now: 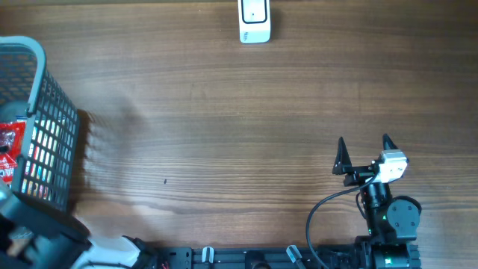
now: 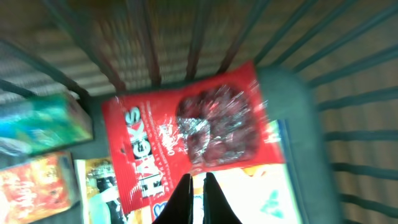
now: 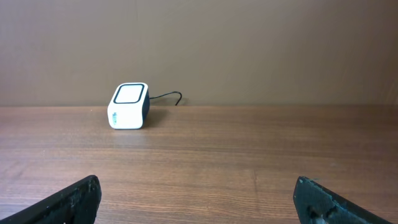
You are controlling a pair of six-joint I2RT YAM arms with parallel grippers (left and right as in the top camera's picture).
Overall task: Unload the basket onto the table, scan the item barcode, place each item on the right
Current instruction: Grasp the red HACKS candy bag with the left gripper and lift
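In the left wrist view a red Haribo-style sweets packet [image 2: 193, 134] lies on top of other goods inside the grey wire basket [image 2: 292, 93]. My left gripper [image 2: 198, 179] is shut, its two black fingertips pinched together above the packet. From overhead only a bit of the red packet [image 1: 7, 149] shows inside the basket [image 1: 52, 134]; the left gripper's fingers are out of frame there. The white barcode scanner [image 1: 254, 21] stands at the table's far edge, also seen ahead as the scanner [image 3: 129, 106]. My right gripper [image 1: 364, 152] rests open and empty near the front right.
Left of the red packet lie a green box [image 2: 43, 121] and an orange packet [image 2: 34, 186], and under it a white pack [image 2: 249, 193]. The basket's wire walls close in on all sides. The left arm's dark body [image 1: 33, 235] sits at the front left corner.
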